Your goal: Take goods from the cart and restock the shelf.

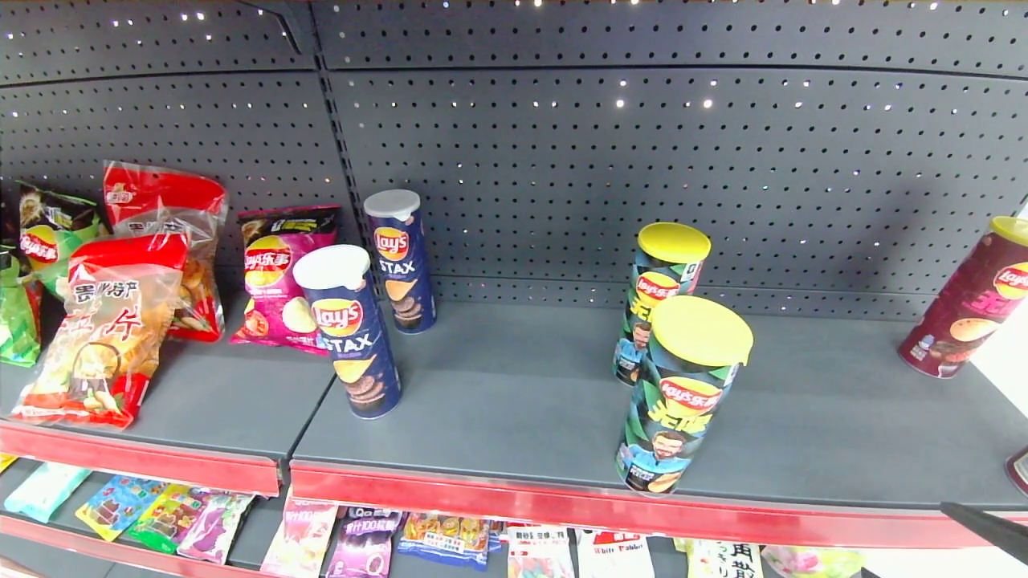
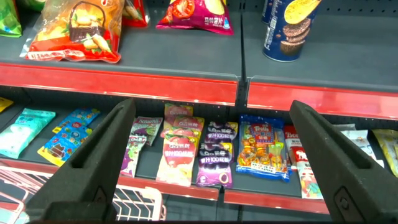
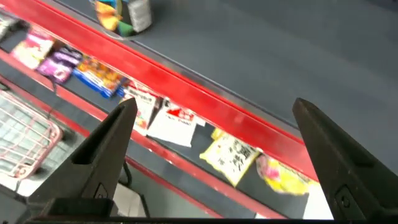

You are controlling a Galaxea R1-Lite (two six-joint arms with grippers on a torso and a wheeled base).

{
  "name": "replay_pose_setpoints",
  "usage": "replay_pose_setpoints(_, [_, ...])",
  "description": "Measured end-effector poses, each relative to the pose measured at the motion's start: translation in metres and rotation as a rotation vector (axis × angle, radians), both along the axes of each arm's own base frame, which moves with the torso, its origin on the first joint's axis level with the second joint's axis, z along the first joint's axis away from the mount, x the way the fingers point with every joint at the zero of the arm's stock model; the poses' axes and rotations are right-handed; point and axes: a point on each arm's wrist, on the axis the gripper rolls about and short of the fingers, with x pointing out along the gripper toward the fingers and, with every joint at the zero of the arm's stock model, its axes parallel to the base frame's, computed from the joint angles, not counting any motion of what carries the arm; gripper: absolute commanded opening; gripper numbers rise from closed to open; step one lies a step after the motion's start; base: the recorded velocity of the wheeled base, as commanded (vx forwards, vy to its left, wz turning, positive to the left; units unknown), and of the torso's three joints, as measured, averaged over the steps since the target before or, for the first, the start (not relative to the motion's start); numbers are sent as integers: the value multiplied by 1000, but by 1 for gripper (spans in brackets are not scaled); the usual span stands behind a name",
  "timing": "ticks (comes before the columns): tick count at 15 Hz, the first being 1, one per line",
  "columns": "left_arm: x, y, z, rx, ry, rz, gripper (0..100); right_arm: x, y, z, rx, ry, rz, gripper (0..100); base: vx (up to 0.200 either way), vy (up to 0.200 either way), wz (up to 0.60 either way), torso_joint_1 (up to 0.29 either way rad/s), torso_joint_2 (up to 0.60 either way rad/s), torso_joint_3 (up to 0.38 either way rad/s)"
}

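**Grey shelf deck with open bays; both claws empty**

Grey shelf [image 1: 522, 401] runs the full width before me, closed behind by a perforated back panel [image 1: 642, 177] and fronted by a red lip [image 1: 562, 502]. My reference is the front green can [image 1: 683, 401], upright with a yellow lid and standing just behind that lip.

Open room: bare deck lies to the left of the reference can as far as the two blue cans [image 1: 353, 345]. More bare deck lies to its right, up to the maroon can [image 1: 964, 305] standing well apart near the back panel.

Claws: my left claw [image 2: 212, 106] has its fingers spread wide, gripping and touching nothing. It sits below and well left of the reference can, level with the lower tier. My right claw [image 3: 214, 102] is likewise wide apart and empty, below the lip and to the right of the reference can.

Surroundings: a second green can [image 1: 662, 281] stands directly behind the reference can, almost touching it. Snack bags [image 1: 104, 337] lean far to its left, beyond the blue cans. Flat packets [image 1: 361, 546] line the tier beneath. The cart [image 2: 137, 205], of pink wire, sits lowest, under my left claw.
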Motion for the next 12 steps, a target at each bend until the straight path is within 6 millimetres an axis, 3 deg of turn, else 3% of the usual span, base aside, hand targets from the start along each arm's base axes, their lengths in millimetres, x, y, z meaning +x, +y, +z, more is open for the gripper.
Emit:
replay_pose_setpoints(7, [0, 0, 0, 0, 0, 0, 100, 0, -11, 0, -21, -6, -173, 100, 0, 0, 0, 0, 0, 0])
replay_pose_setpoints(12, [0, 0, 0, 0, 0, 0, 100, -3, -11, 2, -1, -37, -167, 100, 0, 0, 0, 0, 0, 0])
